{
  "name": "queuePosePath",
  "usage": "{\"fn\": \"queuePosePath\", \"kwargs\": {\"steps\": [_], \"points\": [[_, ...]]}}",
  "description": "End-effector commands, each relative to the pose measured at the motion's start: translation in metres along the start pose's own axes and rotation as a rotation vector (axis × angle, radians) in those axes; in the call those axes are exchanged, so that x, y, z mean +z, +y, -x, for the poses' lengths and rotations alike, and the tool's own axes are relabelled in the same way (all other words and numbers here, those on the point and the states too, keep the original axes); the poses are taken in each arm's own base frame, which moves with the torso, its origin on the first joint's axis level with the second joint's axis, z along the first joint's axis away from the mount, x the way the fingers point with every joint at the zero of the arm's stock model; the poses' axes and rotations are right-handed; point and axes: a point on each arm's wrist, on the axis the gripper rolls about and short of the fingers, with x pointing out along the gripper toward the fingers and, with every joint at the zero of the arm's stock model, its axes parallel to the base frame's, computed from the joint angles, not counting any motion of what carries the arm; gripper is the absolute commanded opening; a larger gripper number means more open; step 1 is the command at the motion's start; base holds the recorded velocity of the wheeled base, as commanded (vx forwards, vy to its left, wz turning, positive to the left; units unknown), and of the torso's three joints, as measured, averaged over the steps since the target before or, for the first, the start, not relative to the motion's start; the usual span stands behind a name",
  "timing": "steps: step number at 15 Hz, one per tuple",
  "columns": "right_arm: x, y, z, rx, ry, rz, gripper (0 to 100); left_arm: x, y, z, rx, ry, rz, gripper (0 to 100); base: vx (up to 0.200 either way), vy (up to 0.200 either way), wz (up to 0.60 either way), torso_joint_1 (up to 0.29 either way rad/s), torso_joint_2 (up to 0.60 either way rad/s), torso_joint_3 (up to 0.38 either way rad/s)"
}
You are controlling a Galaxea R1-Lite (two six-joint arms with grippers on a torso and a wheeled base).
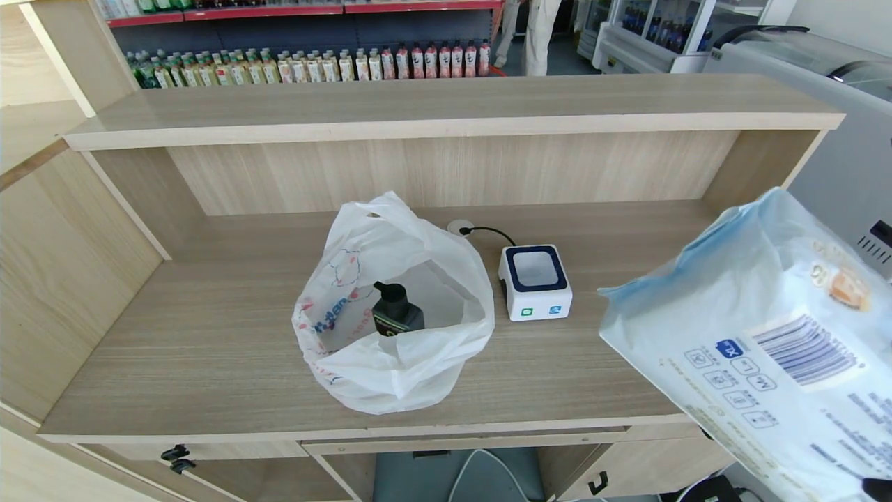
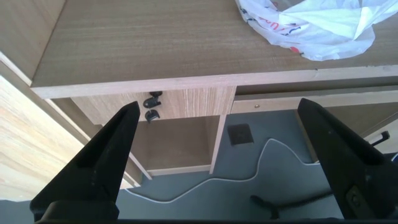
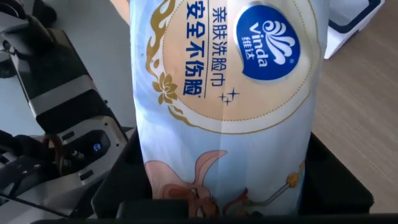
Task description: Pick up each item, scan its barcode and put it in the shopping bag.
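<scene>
pack in the air right of the scanner, one bottle in the bag

the right gripper (image 3: 230,180) holds a soft blue and white pack (image 1: 766,335) up off the counter (image 1: 209,348), right of the scanner (image 1: 534,282) and near the counter's right front corner. its dark fingers (image 3: 124,168) flank the pack on both sides; the contact is mostly hidden, so it seems clamped rather than plainly is. the pack's barcode (image 1: 801,348) faces up. the white shopping bag (image 1: 390,376) stands open on the counter, just left of the scanner, with a dark bottle (image 1: 397,317) upright inside. the left gripper (image 2: 219,107) is held higher than the counter top, in front of its front edge, fingers spread wide with nothing between them.
</scene>
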Motion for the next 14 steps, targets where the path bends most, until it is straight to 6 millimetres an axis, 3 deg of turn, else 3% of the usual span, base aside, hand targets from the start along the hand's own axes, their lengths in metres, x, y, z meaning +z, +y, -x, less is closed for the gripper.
{"fn": "queuePosePath", "kwargs": {"steps": [1,6,10,14], "points": [[0.021,0.001,-0.002,0.020,-0.020,-0.007,0,0.000,0.000,0.000,0.000,-0.001,0.000,100,0.000,0.000,0.00,0.000,0.00,0.000],[0.039,0.004,-0.004,-0.019,0.013,-0.148,0,0.000,0.000,0.000,0.000,-0.001,0.000,100,0.000,0.000,0.00,0.000,0.00,0.000],[0.043,0.019,0.015,0.127,0.117,-0.102,0,0.000,0.000,0.000,0.000,-0.001,0.000,100,0.000,0.000,0.00,0.000,0.00,0.000],[0.054,0.022,0.002,0.222,0.123,0.022,0,0.000,0.000,0.000,0.000,-0.001,0.000,100,0.000,0.000,0.00,0.000,0.00,0.000]]}}
